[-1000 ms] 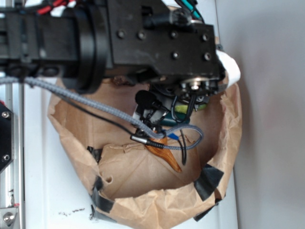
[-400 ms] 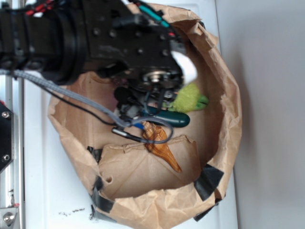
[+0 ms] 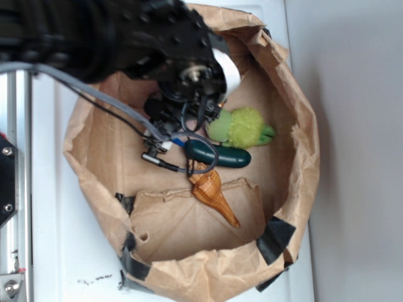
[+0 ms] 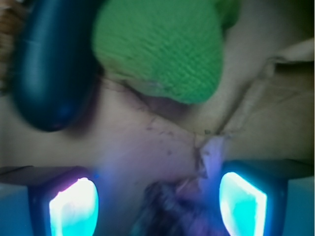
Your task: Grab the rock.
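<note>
Claw [image 4: 157, 201] of the WidowX arm hangs low inside a crumpled brown paper bag [image 3: 296, 157], its two pads glowing cyan at the bottom corners of the wrist view with a wide gap between them, so the claw stands open. Between the pads, at the lower edge of that view, sits a dark, blurred lump [image 4: 170, 209] that appears to be the rock; it is too soft in focus to show whether either pad touches it. Ahead of the claw, a green knitted toy [image 4: 160, 46] fills the upper middle of the wrist view, and a dark green cucumber [image 4: 51, 64] lies just beside it, on the left of that view. In the exterior view the black arm [image 3: 113, 34] reaches in from the upper left and covers the spot under the claw, so the rock cannot be seen there. Beyond the claw in that view lie the fuzzy toy [image 3: 239, 128] and the cucumber [image 3: 217, 153] close together, with a glossy orange-brown seashell [image 3: 213, 194] just past the cucumber, its tip pointing toward the bag's folded inner flap. The bag, patched with black tape [image 3: 275, 238], rests on a white table [image 3: 56, 251].
</note>
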Available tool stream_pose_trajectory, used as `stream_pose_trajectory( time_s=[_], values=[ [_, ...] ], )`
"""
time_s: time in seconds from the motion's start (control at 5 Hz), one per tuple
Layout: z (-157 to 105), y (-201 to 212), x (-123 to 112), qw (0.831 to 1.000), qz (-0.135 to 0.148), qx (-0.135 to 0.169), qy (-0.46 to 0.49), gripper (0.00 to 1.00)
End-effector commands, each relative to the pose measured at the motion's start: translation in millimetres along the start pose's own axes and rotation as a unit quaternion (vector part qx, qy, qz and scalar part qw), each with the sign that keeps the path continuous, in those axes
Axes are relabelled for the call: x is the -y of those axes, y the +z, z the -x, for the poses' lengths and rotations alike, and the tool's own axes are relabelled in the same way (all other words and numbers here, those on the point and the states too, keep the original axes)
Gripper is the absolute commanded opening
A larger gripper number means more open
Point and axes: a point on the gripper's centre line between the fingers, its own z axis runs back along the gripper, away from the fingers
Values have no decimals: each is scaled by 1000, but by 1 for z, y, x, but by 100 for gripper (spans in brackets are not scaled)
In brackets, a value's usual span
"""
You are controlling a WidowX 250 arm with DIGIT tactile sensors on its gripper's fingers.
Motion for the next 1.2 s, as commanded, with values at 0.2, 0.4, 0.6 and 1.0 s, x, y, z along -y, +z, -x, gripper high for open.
stream_pose_trajectory(
  time_s=[0.2,0.4,0.6,1.0],
  values=[
    [8,10,-18,1000,-13,24,13,100],
    [15,26,-13,999,4,44,8,100],
    [26,53,-4,996,19,80,-17,100],
    [29,30,-8,998,17,55,-9,100]
  ],
)
